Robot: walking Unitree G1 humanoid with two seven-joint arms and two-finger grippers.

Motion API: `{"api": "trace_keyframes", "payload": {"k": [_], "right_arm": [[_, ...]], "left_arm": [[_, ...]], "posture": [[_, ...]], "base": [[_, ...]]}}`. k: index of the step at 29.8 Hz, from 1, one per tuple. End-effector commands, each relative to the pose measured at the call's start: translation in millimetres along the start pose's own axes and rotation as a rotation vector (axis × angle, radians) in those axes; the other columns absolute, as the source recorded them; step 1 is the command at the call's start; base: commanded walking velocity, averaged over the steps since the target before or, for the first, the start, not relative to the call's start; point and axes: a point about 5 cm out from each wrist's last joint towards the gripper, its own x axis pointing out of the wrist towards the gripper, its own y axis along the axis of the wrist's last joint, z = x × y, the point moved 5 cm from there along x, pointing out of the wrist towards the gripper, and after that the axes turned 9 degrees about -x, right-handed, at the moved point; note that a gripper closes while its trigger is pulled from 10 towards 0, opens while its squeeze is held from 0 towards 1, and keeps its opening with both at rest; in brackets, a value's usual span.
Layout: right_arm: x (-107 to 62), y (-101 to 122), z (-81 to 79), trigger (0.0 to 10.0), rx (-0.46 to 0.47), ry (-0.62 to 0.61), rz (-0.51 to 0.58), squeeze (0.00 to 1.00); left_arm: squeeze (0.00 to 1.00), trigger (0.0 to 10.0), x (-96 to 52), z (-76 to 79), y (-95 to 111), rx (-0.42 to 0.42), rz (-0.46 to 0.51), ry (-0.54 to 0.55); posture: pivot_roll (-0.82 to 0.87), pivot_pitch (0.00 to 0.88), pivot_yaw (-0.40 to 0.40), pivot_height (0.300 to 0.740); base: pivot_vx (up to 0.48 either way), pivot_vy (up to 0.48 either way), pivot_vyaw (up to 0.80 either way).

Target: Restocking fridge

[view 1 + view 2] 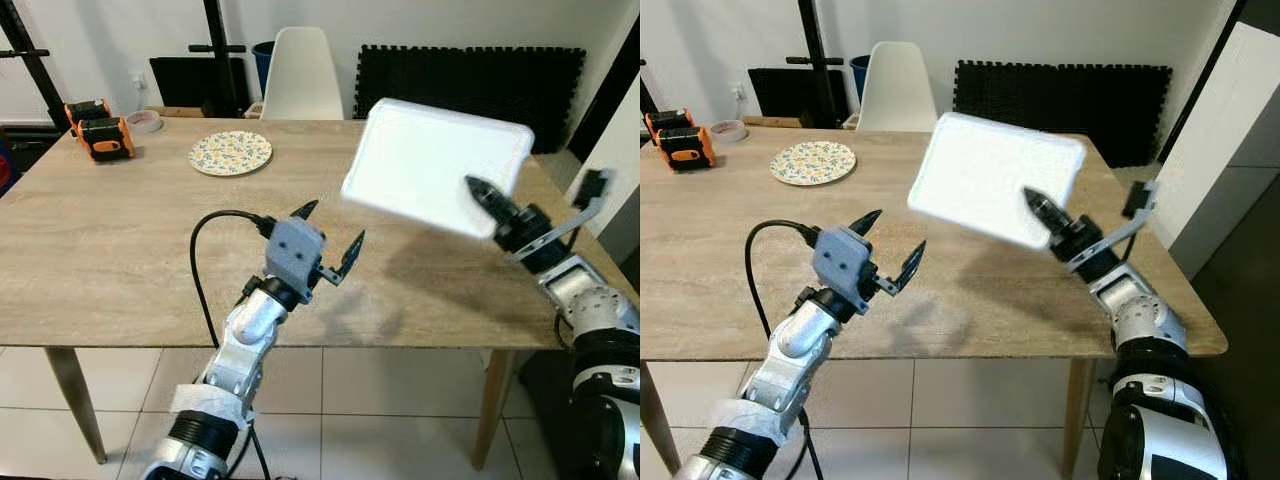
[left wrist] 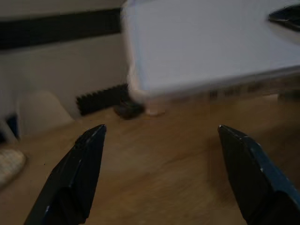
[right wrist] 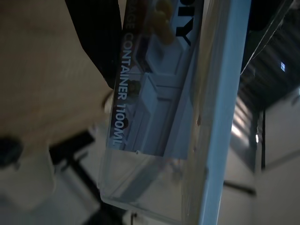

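A clear plastic storage container with a white lid (image 1: pixel 435 165) hangs tilted above the right part of the wooden table (image 1: pixel 120 250). My right gripper (image 1: pixel 480 195) is shut on its near edge. In the right wrist view the container (image 3: pixel 159 117) shows its clear wall and a label between the black fingers. My left gripper (image 1: pixel 330 235) stands open well above the table's front middle, a short way left of the container and not touching it. The left wrist view has both black fingertips (image 2: pixel 75 173) spread wide, with the container (image 2: pixel 206 47) ahead and above them.
A patterned plate (image 1: pixel 231 152) lies at the back left of the table. Two orange-and-black devices (image 1: pixel 98 127) and a roll of tape (image 1: pixel 145 121) sit at the far left corner. A white chair (image 1: pixel 300 75) stands behind the table. White fridge side (image 1: pixel 1230 130) at right.
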Motion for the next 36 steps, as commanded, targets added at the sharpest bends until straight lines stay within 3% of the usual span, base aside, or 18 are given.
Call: {"api": "trace_keyframes", "payload": {"k": [1,3,4,5,6,7,8,15,18,20,21,22,24,25,28,30,34,36], "right_arm": [[-0.2,7.3,-1.6,0.0,0.01,0.01,0.053,0.0],[-7.3,3.7,-6.5,0.0,0.026,0.052,0.051,0.0],[-11.9,0.9,-13.2,0.0,0.036,0.1,0.04,0.0],[-11.9,0.9,-13.2,0.0,0.036,0.1,0.04,0.0],[-18.7,-2.9,-25.2,3.4,0.045,0.18,0.02,0.0],[-18.7,-2.9,-25.2,3.4,0.045,0.18,0.02,0.0],[-21.7,-4.6,-30.5,10.0,0.048,0.213,0.01,0.0],[-31.6,-22.5,-37.1,10.0,0.055,0.254,-0.073,0.0],[-41.6,-42.7,-43.0,10.0,0.061,0.297,-0.178,0.0],[-43.4,-45.1,-43.6,10.0,0.062,0.296,-0.192,0.0],[-45.4,-47.0,-42.9,10.0,0.064,0.285,-0.201,0.0],[-45.4,-47.0,-42.9,10.0,0.064,0.285,-0.201,0.0],[-47.6,-50.0,-41.5,10.0,0.067,0.268,-0.209,0.0],[-47.6,-50.0,-41.5,10.0,0.067,0.268,-0.209,0.0],[-49.0,-53.8,-41.3,10.0,0.068,0.26,-0.217,0.0],[-53.6,-64.2,-36.2,10.0,0.055,0.226,-0.255,0.0],[-56.6,-70.1,-32.0,10.0,0.048,0.2,-0.282,0.0],[-65.9,-79.6,-32.5,10.0,0.033,0.213,-0.339,0.0]], "left_arm": [[1.0,10.0,-4.8,-7.5,-4.2,-0.119,-0.011,0.038],[1.0,10.0,-10.0,-21.2,-6.9,-0.344,0.003,0.084],[0.01,10.0,-12.7,-33.1,-6.1,-0.414,0.016,0.109],[0.01,10.0,-12.7,-33.1,-6.1,-0.414,0.016,0.109],[0.0,10.0,-15.9,-55.7,-0.1,-0.471,0.051,0.164],[0.0,10.0,-15.9,-55.7,-0.1,-0.471,0.051,0.164],[0.0,10.0,-17.6,-69.0,4.3,-0.488,0.072,0.201],[0.0,10.0,-34.1,-111.1,11.9,-0.433,0.098,0.315],[0.0,10.0,-75.9,-166.5,9.1,-0.351,0.077,0.559],[0.0,10.0,-87.4,-179.9,10.1,-0.352,0.078,0.62],[0.0,10.0,-104.9,-199.2,14.0,-0.287,0.058,0.708],[0.0,10.0,-104.9,-199.2,14.0,-0.287,0.058,0.708],[0.0,10.0,-138.4,-229.7,25.3,-0.119,0.004,0.874],[0.0,10.0,-138.4,-229.7,25.3,-0.119,0.004,0.874],[0.0,10.0,-164.4,-247.6,35.3,0.022,-0.041,0.996],[0.0,10.0,-207.1,-267.9,49.4,0.229,-0.122,1.186],[0.0,10.0,-224.9,-274.5,56.3,0.301,-0.149,1.252],[0.0,10.0,-246.1,-281.0,59.1,0.368,-0.203,1.318]], "posture": [[-0.07,0.0,-0.035,0.74],[-0.06,0.0,-0.034,0.74],[-0.06,0.0,-0.034,0.74],[-0.06,0.0,-0.034,0.74],[-0.07,0.0,-0.03,0.74],[-0.07,0.0,-0.03,0.74],[-0.07,0.0,-0.031,0.74],[-0.07,0.0,-0.031,0.74],[-0.06,0.0,-0.023,0.74],[-0.06,0.0,-0.023,0.74],[-0.06,0.0,-0.02,0.74],[-0.06,0.0,-0.02,0.74],[-0.06,0.0,-0.017,0.74],[-0.06,0.0,-0.017,0.74],[-0.06,0.0,-0.009,0.74],[-0.06,0.0,-0.007,0.74],[-0.06,0.0,-0.007,0.74],[-0.06,0.0,-0.006,0.74]], "base": [[0.0,0.0,0.0],[0.0,0.0,0.0],[0.0,0.0,0.0],[0.0,0.0,0.0],[0.0,0.0,0.0],[0.0,0.0,0.0],[0.0,0.0,0.0],[0.0,0.0,0.0],[0.0,0.0,0.0],[0.0,0.0,0.0],[0.0,0.0,0.0],[0.0,0.0,0.0],[0.0,0.0,0.0],[0.0,0.0,0.0],[0.0,0.0,0.0],[0.0,0.0,0.0],[0.0,0.0,0.0],[0.0,0.0,0.0]]}}
